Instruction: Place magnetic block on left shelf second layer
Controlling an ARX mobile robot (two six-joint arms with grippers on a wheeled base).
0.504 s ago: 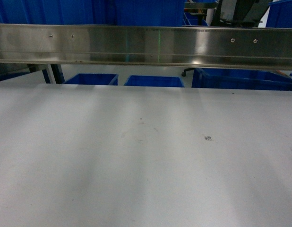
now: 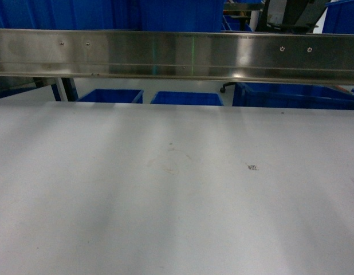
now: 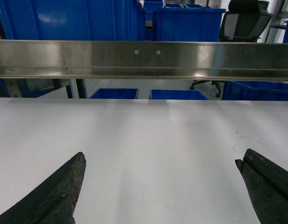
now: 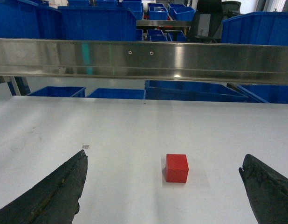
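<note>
We face a wide white bench (image 2: 165,195), bare in the head view except for a small printed tag (image 2: 252,167). A stainless-steel rail (image 2: 177,54) runs across its far edge. Beyond it stand stacked blue crates (image 4: 97,23) and an office chair (image 3: 242,21). The left shelf's second layer is not identifiable in any view; we judge the base must turn or drive to reach it.

The left claw (image 3: 160,186) hangs low over the bench, its dark jaws spread wide at the two lower corners of its wrist view, with nothing between them but white surface. It is idle and holds nothing.

The right claw (image 4: 162,189) is likewise wide open and empty, and its jaws bracket the magnetic block (image 4: 176,168). The red cube sits flat on the bench, just ahead of the jaw tips and slightly right of the gap's centre, not touched by either jaw. It lies outside the head view.

Judgement: this is the pre-grasp stage. The wide opening leaves clearance on both sides, so the right arm can advance and close on the cube.
</note>
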